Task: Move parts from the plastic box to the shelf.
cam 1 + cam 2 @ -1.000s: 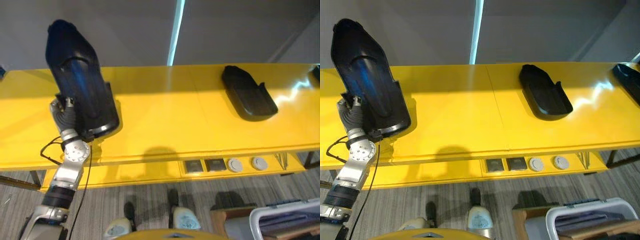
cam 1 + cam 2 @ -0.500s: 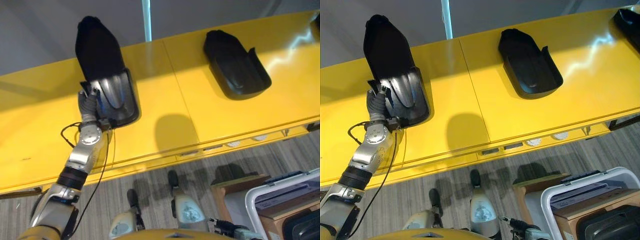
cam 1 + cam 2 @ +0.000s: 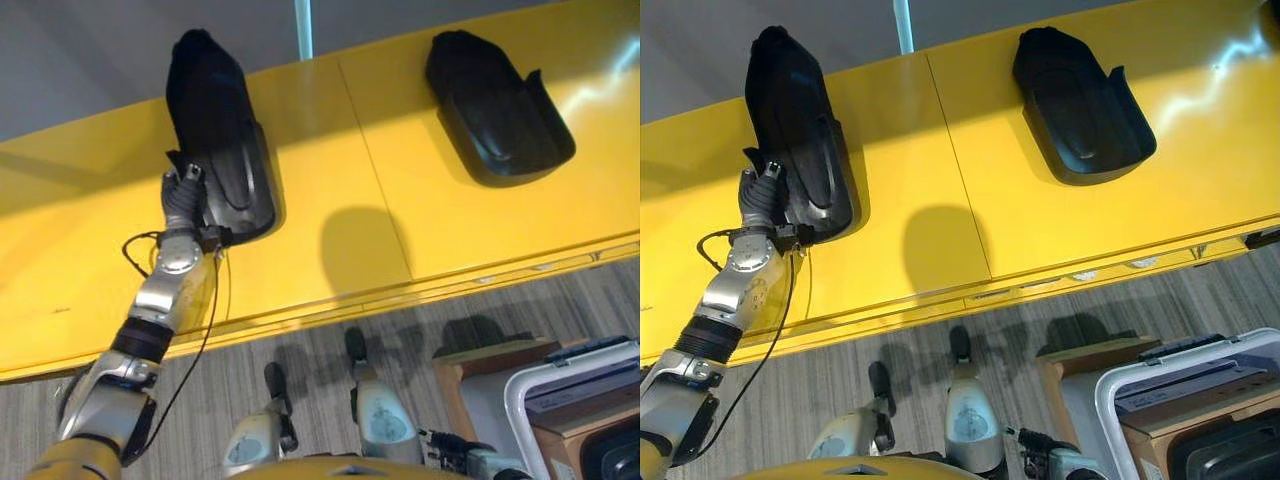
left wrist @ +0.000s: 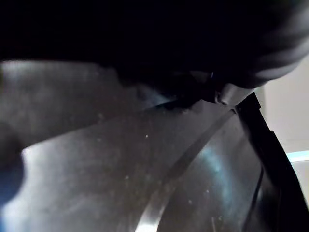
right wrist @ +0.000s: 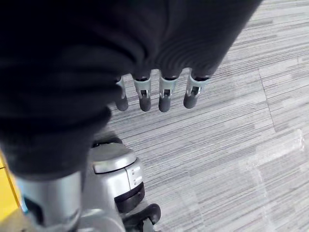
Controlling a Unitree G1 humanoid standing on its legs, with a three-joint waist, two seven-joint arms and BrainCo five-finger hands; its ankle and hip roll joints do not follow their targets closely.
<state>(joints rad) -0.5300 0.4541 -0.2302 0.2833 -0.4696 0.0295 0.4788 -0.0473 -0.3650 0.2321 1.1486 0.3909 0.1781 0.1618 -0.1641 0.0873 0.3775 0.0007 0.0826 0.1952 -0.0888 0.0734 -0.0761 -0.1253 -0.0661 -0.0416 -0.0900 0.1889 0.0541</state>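
While the left hand [image 3: 183, 195] grips the left edge of the black moulded part [image 3: 215, 140] on the yellow shelf [image 3: 340, 210], settle it flat before letting go; right hand [image 5: 159, 92] hangs slack-fingered, empty.

Grey striped carpet [image 3: 300, 360] covers the floor on the near side of the scene and shows again, in long parallel bands, in the right wrist view. Beyond the far edge of the yellow surface rises a plain grey wall [image 3: 700, 50]. A thin pale-blue vertical strip [image 3: 304, 15] runs up that wall, slightly left of the scene's middle.
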